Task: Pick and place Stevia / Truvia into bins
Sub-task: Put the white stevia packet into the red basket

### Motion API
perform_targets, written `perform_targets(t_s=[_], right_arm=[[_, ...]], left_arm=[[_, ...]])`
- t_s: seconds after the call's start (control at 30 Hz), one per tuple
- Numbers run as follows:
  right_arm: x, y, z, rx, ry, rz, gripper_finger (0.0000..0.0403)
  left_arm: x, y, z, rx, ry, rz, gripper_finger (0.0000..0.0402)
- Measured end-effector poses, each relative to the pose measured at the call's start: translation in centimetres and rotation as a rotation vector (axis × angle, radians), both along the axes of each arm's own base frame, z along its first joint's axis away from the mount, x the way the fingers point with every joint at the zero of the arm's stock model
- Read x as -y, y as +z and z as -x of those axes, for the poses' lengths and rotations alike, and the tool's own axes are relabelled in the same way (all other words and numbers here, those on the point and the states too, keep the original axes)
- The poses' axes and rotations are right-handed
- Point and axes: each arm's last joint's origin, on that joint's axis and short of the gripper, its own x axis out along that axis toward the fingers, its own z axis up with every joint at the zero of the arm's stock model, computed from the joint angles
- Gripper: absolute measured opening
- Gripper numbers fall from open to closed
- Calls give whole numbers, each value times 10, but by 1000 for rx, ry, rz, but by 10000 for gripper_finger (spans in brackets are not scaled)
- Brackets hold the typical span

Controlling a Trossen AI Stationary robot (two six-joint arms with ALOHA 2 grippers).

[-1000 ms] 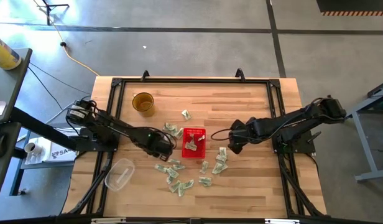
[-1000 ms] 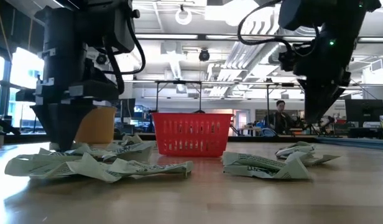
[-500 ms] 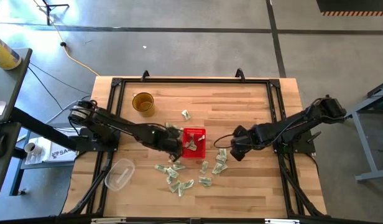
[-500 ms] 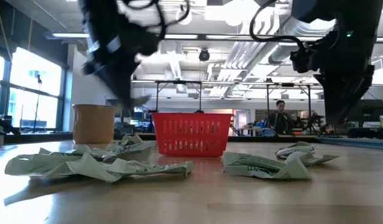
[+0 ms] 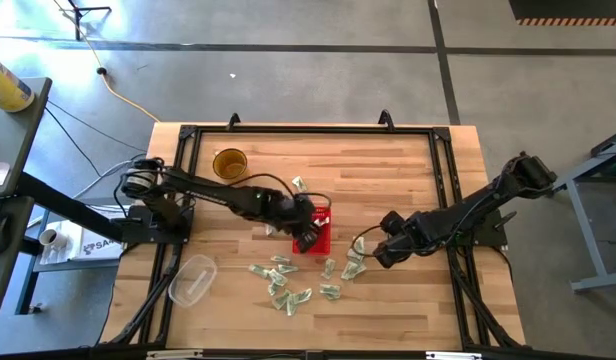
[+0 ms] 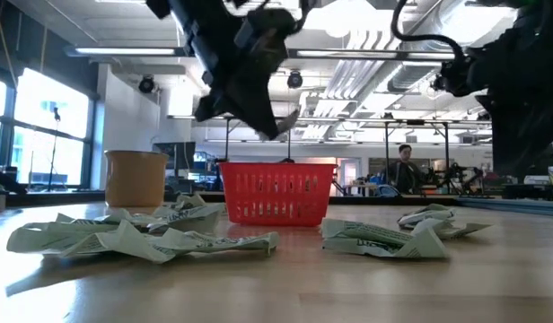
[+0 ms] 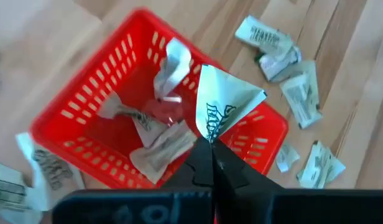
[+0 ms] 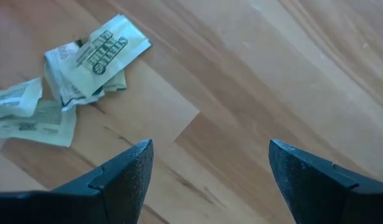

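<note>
Overhead, left gripper is pinching one sachet above the red basket; right gripper is hovering spread wide beside it.

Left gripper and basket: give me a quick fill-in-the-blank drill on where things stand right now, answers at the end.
1. The left gripper is shut on a ____ above the basket.
2. The basket's colour is ____.
3. The right gripper hangs ____ over the table near loose sachets.
4. The amber cup stands on the ____ arm's side of the table.

Missing words: sachet; red; open; left
</note>
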Motion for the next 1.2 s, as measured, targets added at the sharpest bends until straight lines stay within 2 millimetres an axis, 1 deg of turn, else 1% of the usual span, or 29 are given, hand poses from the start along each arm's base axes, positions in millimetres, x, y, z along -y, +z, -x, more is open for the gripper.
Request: perform_targets(t_s=[0.07, 0.1, 0.13, 0.2, 0.27, 0.37, 0.47, 0.53, 0.6, 0.63, 0.7, 0.8, 0.9, 1.03, 1.13, 1.2], right_arm=[[-2, 0, 1, 4, -2, 5, 310], [-4, 0, 2, 7, 1, 7, 310], [-5, 0, 2, 9, 6, 8, 310], [-5, 0, 2, 10, 10, 11, 310], [-6, 0, 2, 13, 12, 17, 310], [-6, 0, 1, 25, 29, 21, 310], [-11, 2, -7, 92, 142, 11, 310], [-17, 3, -15, 152, 281, 11, 310], [-20, 2, -20, 177, 376, 16, 310], [-19, 0, -22, 170, 380, 5, 310], [-13, -6, -26, 141, 302, -35, 310], [-1, -16, -35, 112, 118, -101, 310], [8, -21, -47, 159, -4, -171, 310], [19, -24, -56, 193, -140, -209, 310], [22, -29, -60, 188, -187, -234, 310], [23, -35, -62, 170, -208, -242, 310]], left_arm=[[-5, -4, 0, -31, 14, 34, 23], [-6, -4, 1, -37, 16, 36, 32], [-6, -4, 1, -36, 19, 33, 52], [-5, -4, 1, -30, 36, 40, 110], [-2, -1, 3, -34, 49, 64, 176], [1, 3, 9, -72, 9, 114, 267], [11, 2, 22, -175, -53, 109, 331], [22, 2, 32, -245, -94, 74, 353], [31, 1, 41, -312, -93, 32, 358], [33, 0, 45, -352, -69, 17, 356], [32, -3, 53, -426, 0, -12, 342], [32, -3, 56, -450, 80, -10, 310], [36, 2, 58, -420, 96, -8, 279], [41, 16, 65, -352, 123, -35, 247], [44, 31, 77, -308, 160, -70, 235], [45, 42, 87, -276, 197, -91, 231]])
